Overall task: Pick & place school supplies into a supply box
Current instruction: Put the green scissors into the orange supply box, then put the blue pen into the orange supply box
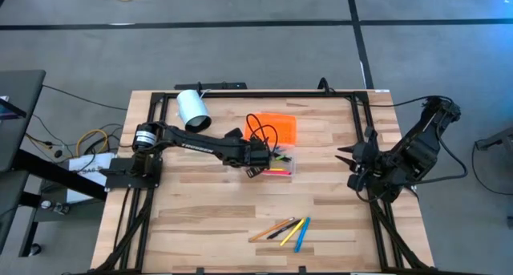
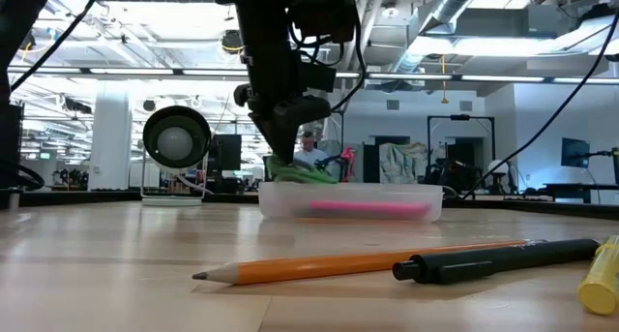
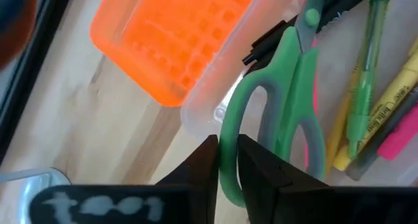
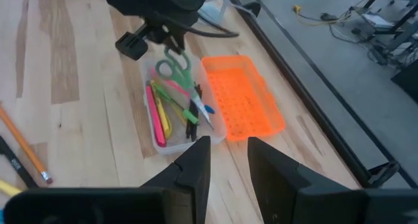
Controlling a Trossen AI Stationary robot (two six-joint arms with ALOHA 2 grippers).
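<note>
The supply box (image 1: 279,163), a clear tray, lies mid-table with pink, yellow and green markers (image 3: 375,87) inside. Its orange lid (image 1: 272,128) lies beside it, toward the far edge. Green-handled scissors (image 3: 287,100) lie over the markers in the box. My left gripper (image 3: 227,160) stands at the box's left end, shut on the scissors. A pencil (image 1: 271,229), a dark pen, a yellow marker and a blue pen lie near the front edge. My right gripper (image 1: 347,169) waits open at the right, raised. My left gripper pinches one green handle ring (image 3: 226,129) of the scissors between its two fingers, on the ring's outer side. The fingers slant down from the table's left. The scissors' blade end lies on the markers in the box; the handle end (image 2: 300,172) stands just above the box's rim.
A white lamp stands at the far left. A black frame rail (image 1: 264,93) runs along the far edge and down both sides. Bare wood lies between the box and the loose pens at the front.
</note>
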